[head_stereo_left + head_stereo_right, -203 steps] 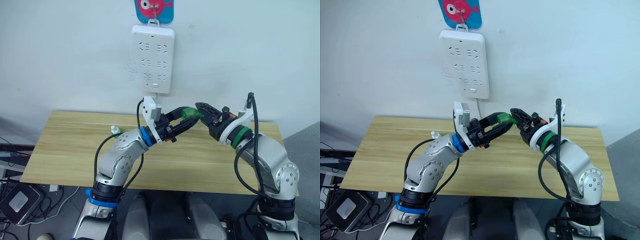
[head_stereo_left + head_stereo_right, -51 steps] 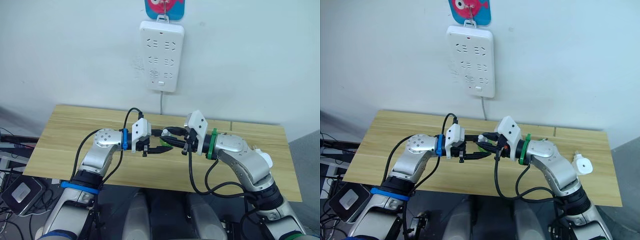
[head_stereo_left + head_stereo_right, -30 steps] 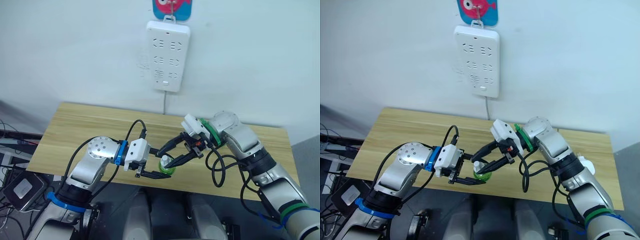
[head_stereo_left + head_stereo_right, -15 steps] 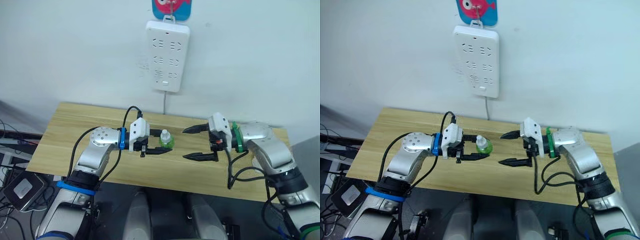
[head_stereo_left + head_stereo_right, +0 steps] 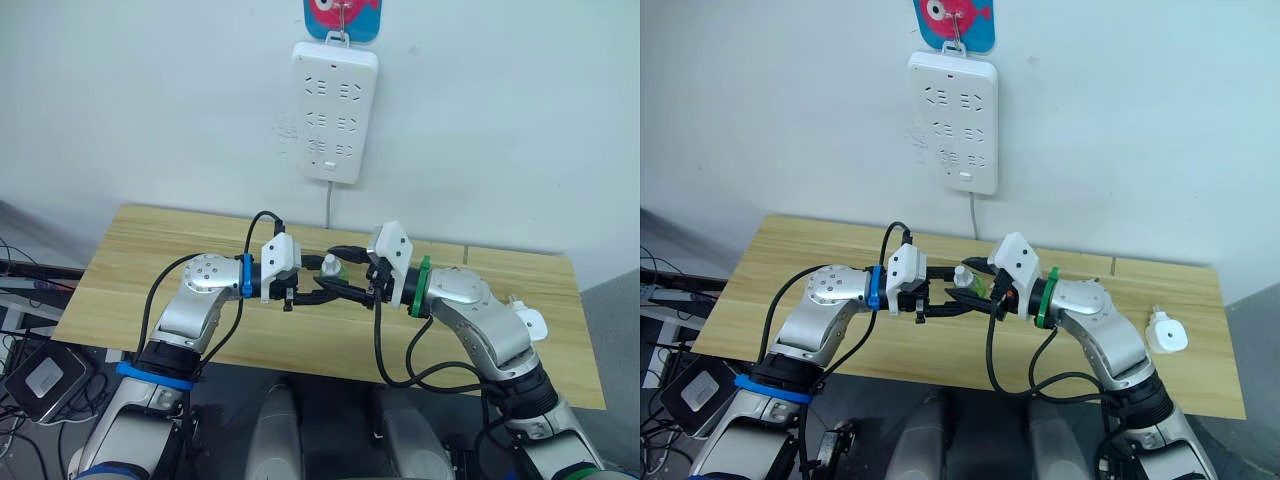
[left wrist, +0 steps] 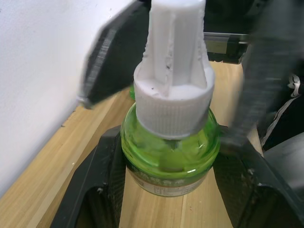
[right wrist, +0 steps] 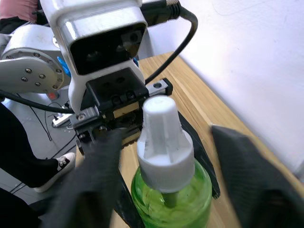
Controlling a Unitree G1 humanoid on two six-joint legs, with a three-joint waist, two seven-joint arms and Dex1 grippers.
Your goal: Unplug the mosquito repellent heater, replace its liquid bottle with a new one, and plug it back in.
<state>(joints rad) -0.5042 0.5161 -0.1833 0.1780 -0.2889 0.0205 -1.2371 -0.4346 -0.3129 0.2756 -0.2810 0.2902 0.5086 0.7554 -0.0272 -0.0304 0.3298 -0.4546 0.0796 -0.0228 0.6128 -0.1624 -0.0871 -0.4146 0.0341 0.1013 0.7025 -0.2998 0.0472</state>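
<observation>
My left gripper (image 5: 322, 288) is shut on the liquid bottle (image 5: 328, 268), a green bottle with a white ribbed cap, held upright well above the wooden table (image 5: 150, 250). In the left wrist view the bottle (image 6: 168, 142) sits between my left fingers (image 6: 95, 190). My right gripper (image 5: 336, 272) faces it from the right, open, with its fingers (image 7: 251, 175) on either side of the cap (image 7: 164, 137) and apart from it. The mosquito repellent heater (image 5: 1167, 333), small, white and rounded, lies unplugged near the table's right edge.
A long white power strip (image 5: 335, 110) hangs on the wall above the table from a hook with a red fish on blue (image 5: 345, 15), its cord dropping behind the table. A dark box (image 5: 35, 380) with cables lies on the floor at the left.
My right gripper, which stood open well to the right of the bottle, has swung left so its fingers flank the cap. My left gripper still holds the bottle in about the same place.
</observation>
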